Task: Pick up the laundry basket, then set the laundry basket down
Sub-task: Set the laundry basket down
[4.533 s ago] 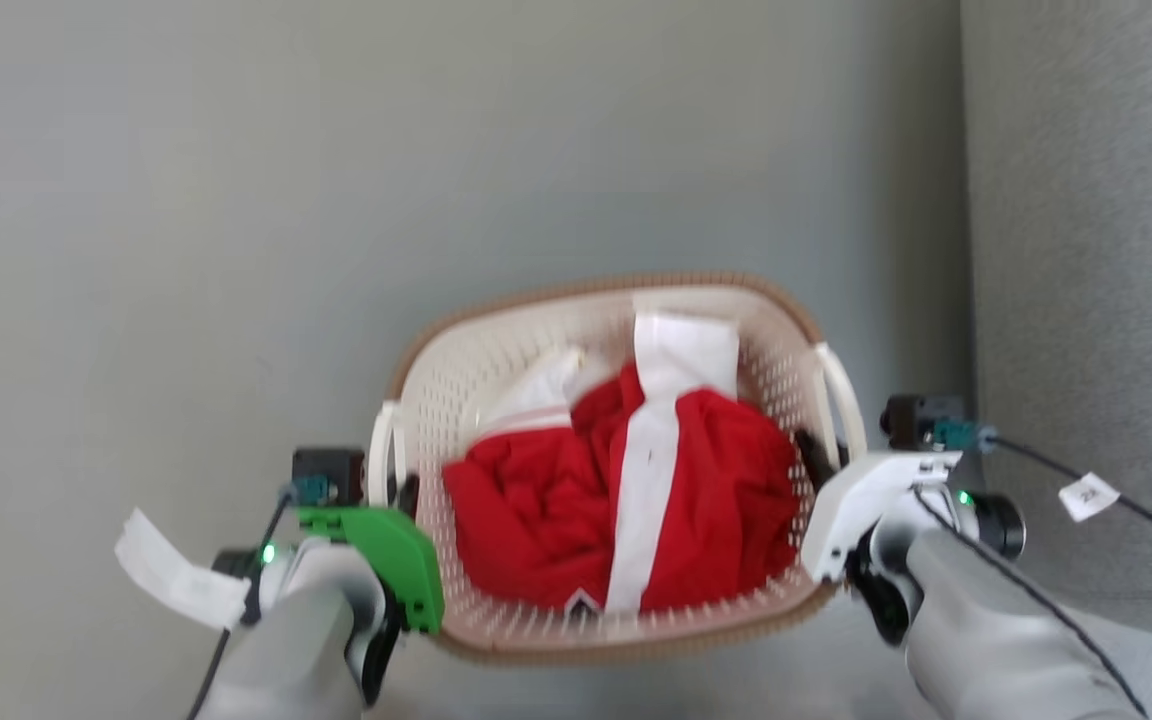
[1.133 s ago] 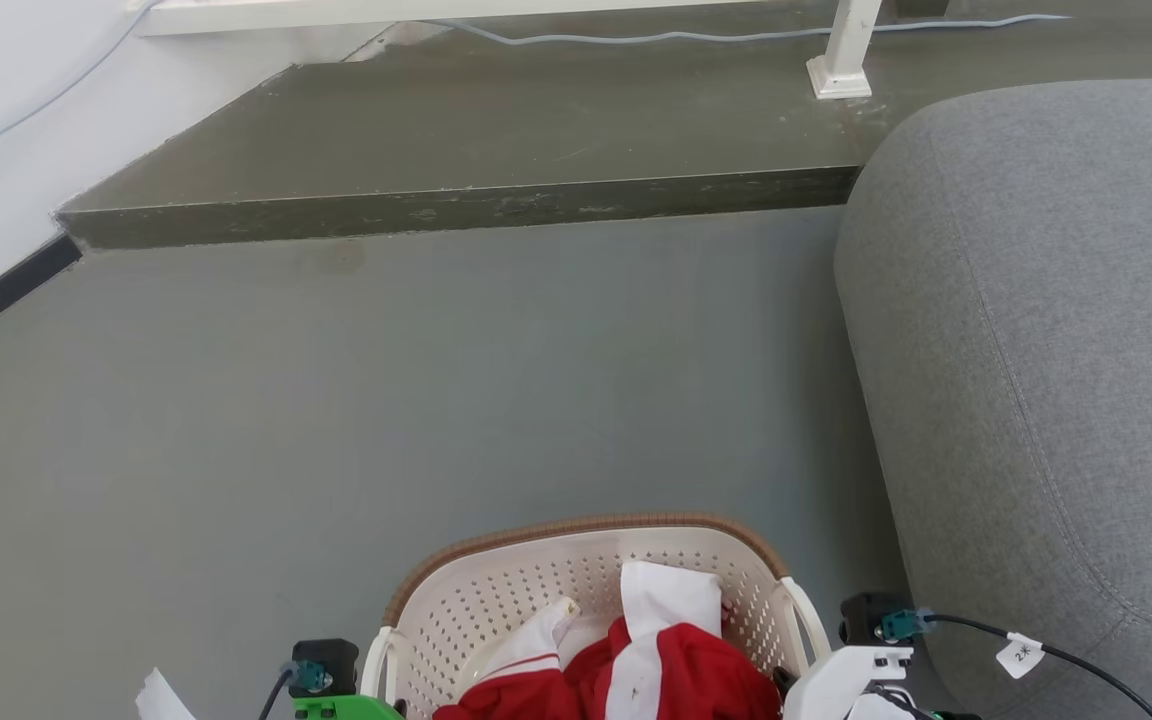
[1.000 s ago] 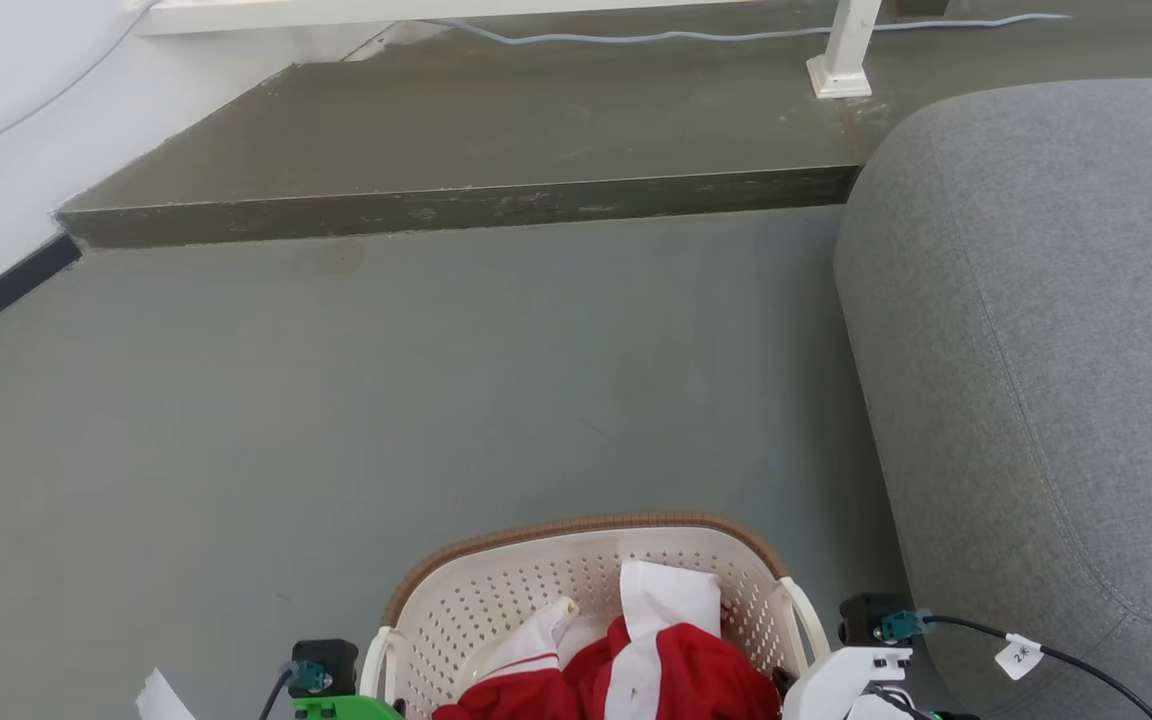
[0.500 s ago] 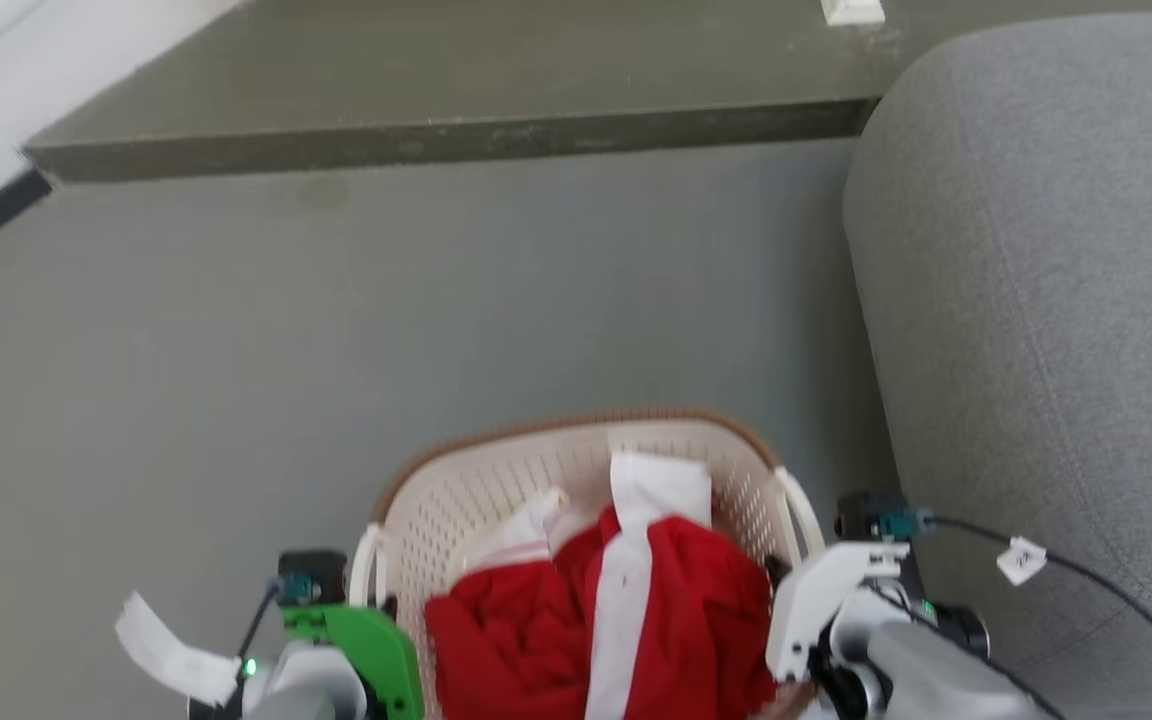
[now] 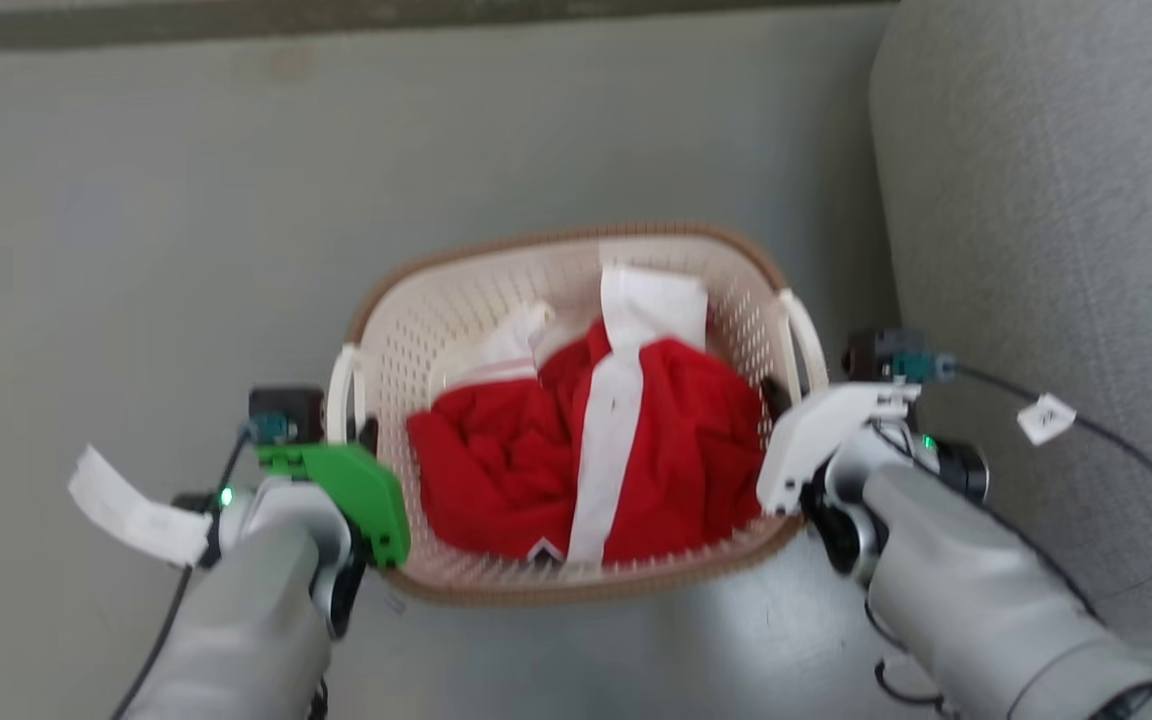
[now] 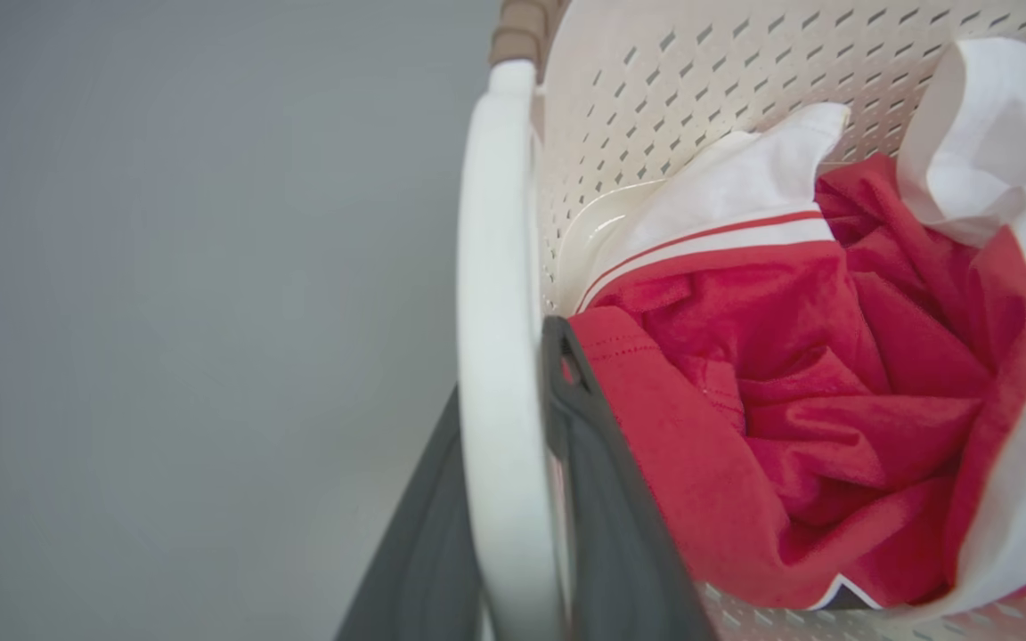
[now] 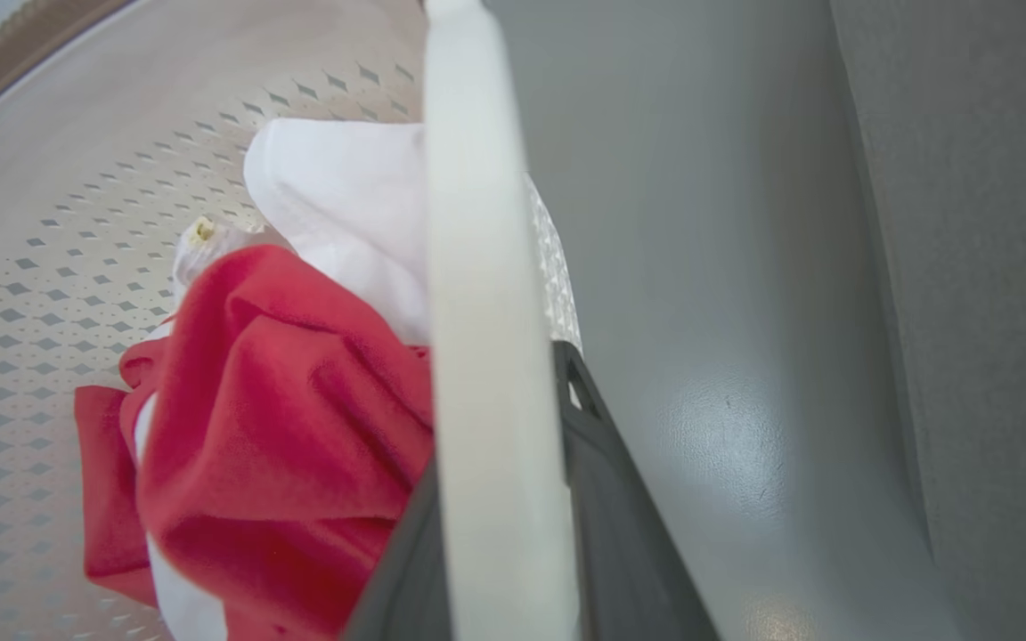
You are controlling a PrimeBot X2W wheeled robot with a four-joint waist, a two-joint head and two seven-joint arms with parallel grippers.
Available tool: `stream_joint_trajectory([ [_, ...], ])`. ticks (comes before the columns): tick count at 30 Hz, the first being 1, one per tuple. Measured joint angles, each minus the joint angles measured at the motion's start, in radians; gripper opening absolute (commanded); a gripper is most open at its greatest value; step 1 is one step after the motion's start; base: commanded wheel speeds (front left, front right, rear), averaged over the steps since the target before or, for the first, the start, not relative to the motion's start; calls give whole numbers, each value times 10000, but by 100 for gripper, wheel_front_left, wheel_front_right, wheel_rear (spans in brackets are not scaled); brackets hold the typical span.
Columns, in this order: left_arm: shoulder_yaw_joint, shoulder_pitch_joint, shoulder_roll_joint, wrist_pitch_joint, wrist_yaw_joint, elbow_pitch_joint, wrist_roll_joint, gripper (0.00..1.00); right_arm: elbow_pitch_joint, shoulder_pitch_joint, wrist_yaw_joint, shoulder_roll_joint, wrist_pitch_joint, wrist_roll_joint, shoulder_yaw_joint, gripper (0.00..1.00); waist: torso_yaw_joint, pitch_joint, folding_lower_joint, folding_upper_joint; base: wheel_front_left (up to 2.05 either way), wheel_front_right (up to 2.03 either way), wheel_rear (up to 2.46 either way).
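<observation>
The laundry basket (image 5: 556,240), cream-white and perforated with a brown rim, sits in mid-view between my arms and holds red and white clothes (image 5: 586,450). My left gripper (image 5: 368,432) is shut on the basket's left loop handle (image 5: 341,385). My right gripper (image 5: 774,392) is shut on the right loop handle (image 5: 804,335). In the left wrist view the left gripper (image 6: 504,374) has dark fingers (image 6: 602,499) on both sides of the white handle (image 6: 495,267). The right wrist view shows the right gripper (image 7: 495,401) clamping its handle (image 7: 477,223) the same way. Whether the basket touches the floor I cannot tell.
A grey sofa (image 5: 1056,200) stands close on the right of the basket. The grey floor (image 5: 136,200) stretches to the left and ahead. A dark raised step (image 5: 336,18) runs along the top edge of the head view.
The head camera has tilted down, so the basket now shows in mid-view instead of at the bottom edge. Both grippers have stayed shut on the handles.
</observation>
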Motion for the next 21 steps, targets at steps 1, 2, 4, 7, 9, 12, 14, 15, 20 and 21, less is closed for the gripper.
stream_joint_trajectory([
  [1, 27, -121, -2, 0, 10, -29, 0, 0, 27, -144, 0, -8, -2, -23, -10, 0, 6, 128, 0, 0, 0, 0, 0],
  [2, 50, -239, -2, 0, 56, -46, 0, 0, 46, -284, -2, -19, -4, -42, -15, 0, 11, 251, 0, 0, 0, 0, 0],
  [4, 132, -475, -2, -2, 84, -69, 0, 0, 75, -570, -2, -29, -13, -121, -25, 0, 26, 505, 0, 0, 0, 0, 0],
  [7, 198, -819, -2, -36, 157, -98, 0, 0, 121, -1012, -2, -44, -92, -207, -44, 0, 55, 884, 0, 0, 0, 0, 0],
  [9, 217, -1047, -2, -79, 184, -115, 0, 0, 127, -1278, -4, -69, -105, -219, -50, 0, 76, 1139, 1, 0, 0, 0, 0],
  [12, 238, -1343, -2, -86, 222, -138, 0, 0, 161, -1613, -4, -96, -186, -293, -50, 0, 108, 1521, 1, 0, 0, 0, 0],
  [14, 240, -1608, -2, -86, 288, -171, 13, 0, 215, -1879, -6, -100, -190, -307, -50, 0, 140, 1904, 1, 0, 0, 0, 0],
  [15, 240, -1692, -2, -86, 305, -180, 15, 0, 224, -1958, -15, -102, -192, -309, -50, 0, 150, 2030, 1, 0, 0, 0, 0],
  [20, 215, -2127, -2, -119, 334, -226, 107, 0, 307, -2392, -36, -142, -280, -378, -86, 0, 202, 2670, 1, 0, 0, 0, 0],
  [21, 201, -2203, -4, -121, 368, -240, 138, 0, 322, -2475, -36, -153, -280, -378, -92, 0, 212, 2797, 1, 0, 0, 0, 0],
])
